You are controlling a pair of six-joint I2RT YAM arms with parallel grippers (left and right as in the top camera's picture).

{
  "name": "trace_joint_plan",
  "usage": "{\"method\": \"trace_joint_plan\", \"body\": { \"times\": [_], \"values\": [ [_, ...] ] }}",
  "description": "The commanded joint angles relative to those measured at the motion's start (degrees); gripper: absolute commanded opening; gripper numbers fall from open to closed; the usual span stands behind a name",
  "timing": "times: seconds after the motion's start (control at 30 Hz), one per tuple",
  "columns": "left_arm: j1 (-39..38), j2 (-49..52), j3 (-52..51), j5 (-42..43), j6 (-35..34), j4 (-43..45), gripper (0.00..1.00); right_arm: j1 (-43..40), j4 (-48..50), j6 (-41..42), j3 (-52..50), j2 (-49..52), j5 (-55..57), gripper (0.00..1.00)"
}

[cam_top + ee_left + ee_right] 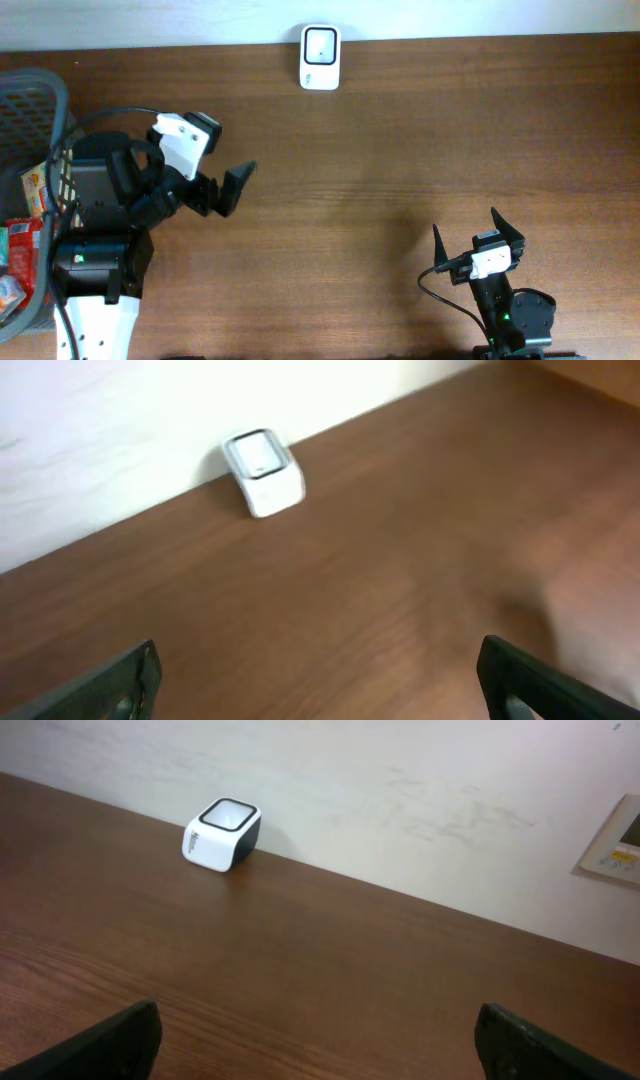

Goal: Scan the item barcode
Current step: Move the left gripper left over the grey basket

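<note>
Scanner (320, 45) at far table (400, 150) edge; jaws spread wide.

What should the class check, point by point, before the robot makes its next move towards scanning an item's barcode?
1. The barcode scanner stands at the far edge of the table, nothing covering it: ok.
2. The left jaws are open and empty: ok.
3. The right jaws are open and empty: ok.
4. An item is in hand for scanning: not ok; the packets lie in the basket on the left.
5. A barcode shows on a packet: cannot tell.
</note>
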Motion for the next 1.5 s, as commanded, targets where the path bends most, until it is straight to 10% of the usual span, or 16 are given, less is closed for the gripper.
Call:
{"method": "trace_joint_plan", "body": {
  "times": [0.0,1.47],
  "values": [
    [-0.1,-0.1,1.8,-13.2,-10.6,0.7,0.99,0.1,-0.2,0.4,-0.5,-0.4,0.1,0.99],
    [2.3,11.8,30.2,-29.2,-15.8,-17.9,0.99,0.1,-0.2,0.4,-0.5,-0.4,0.1,0.99]
  ]
}}
